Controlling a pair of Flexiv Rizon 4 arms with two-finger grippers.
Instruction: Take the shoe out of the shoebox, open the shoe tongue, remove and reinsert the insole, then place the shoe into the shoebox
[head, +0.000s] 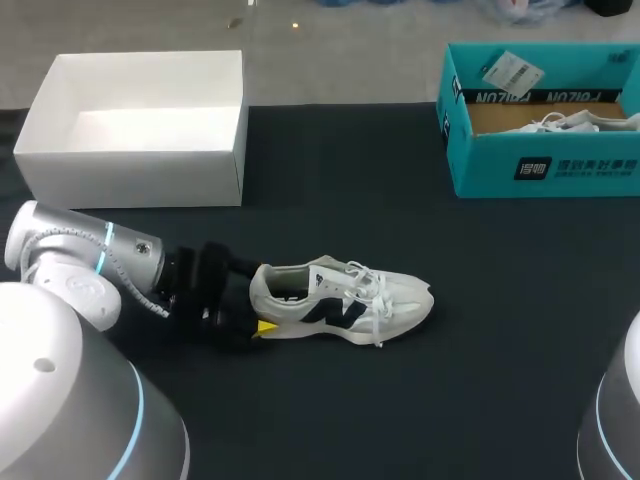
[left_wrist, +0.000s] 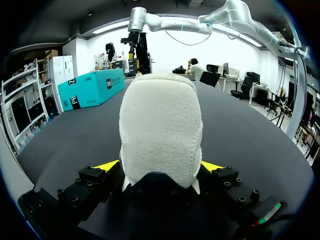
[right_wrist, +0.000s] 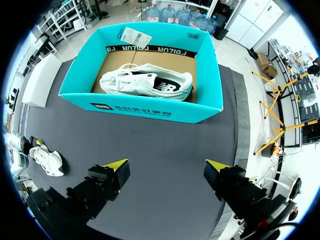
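Head view tabletop (head: 480, 360): dark, with two boxes along its far edge and one shoe nearer the robot.
White box (head: 130, 175): open-topped, at the far left.
Teal shoebox (head: 560, 165): open, at the far right, well apart from the white box; a paper tag (head: 512, 72) rests at its back rim.
Left arm (head: 90, 260): comes in from the left, low over the tabletop, its wrist aimed at the heel of the shoe.
Sneaker (head: 340, 300): white with a dark side mark, upright on its sole mid-tabletop, toe to the right and heel toward the left arm, outside both boxes.
Second sneaker (right_wrist: 147, 82): white, lying on the brown cardboard floor inside the teal shoebox.
Left jaws: the yellow tips press the sneaker's heel from both sides, pinching it.
Right jaws: spread wide, hanging above bare tabletop just in front of the teal shoebox, nothing between them.
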